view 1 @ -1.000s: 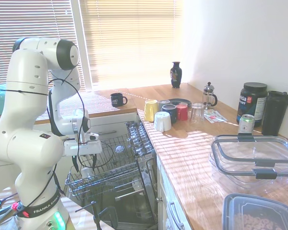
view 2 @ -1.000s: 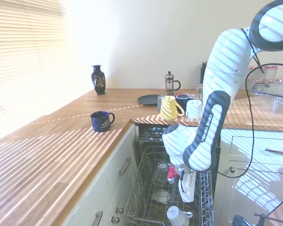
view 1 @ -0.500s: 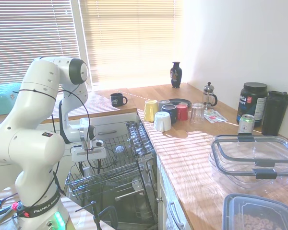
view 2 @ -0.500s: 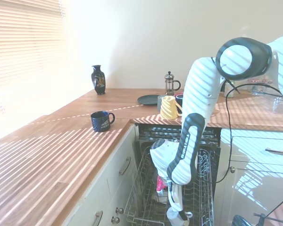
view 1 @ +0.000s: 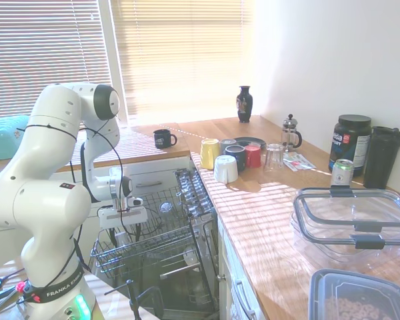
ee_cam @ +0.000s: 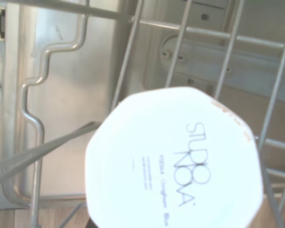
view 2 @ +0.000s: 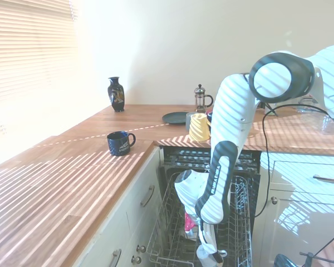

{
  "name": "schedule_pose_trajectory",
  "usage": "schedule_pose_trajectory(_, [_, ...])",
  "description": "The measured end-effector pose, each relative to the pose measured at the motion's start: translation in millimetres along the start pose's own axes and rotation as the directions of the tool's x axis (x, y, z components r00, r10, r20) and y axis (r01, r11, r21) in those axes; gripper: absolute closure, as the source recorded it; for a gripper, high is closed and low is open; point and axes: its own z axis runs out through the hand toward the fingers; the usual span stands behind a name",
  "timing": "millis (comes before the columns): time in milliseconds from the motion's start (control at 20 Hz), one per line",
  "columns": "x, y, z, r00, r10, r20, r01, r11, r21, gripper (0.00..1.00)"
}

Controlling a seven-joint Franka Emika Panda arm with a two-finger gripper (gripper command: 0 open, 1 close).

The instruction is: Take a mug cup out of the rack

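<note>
My gripper [view 1: 125, 233] down low inside rack [view 1: 161, 230]. Fingers spread, not pinching. White mug cup [ee_cam: 175, 161] sits in rack, upside down, right under my wrist, bottom showing "STUDIO NOVA". Same mug cup [view 2: 207, 256] at rack's front end. Pink thing [view 2: 188, 223] on my gripper.
</note>
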Motion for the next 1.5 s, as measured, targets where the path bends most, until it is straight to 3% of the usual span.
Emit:
schedule_pose_trajectory(650, [3,1,-1,1.0,-0.007,-0.005,0.007,1.0,0.005,1.0])
schedule_pose_trajectory(900, [1,-37,16,0.998,-0.059,0.022,0.059,0.998,0.008,1.0])
schedule_pose_trajectory(1050, [6,-38,19,0.998,-0.061,0.024,0.06,0.998,0.014,1.0])
schedule_pose_trajectory(1300, [8,-32,9,0.999,-0.046,0.006,0.046,0.999,0.013,1.0])
schedule_pose_trajectory(1500, [2,-25,-22,0.999,-0.027,-0.039,0.027,0.999,0.022,1.0])
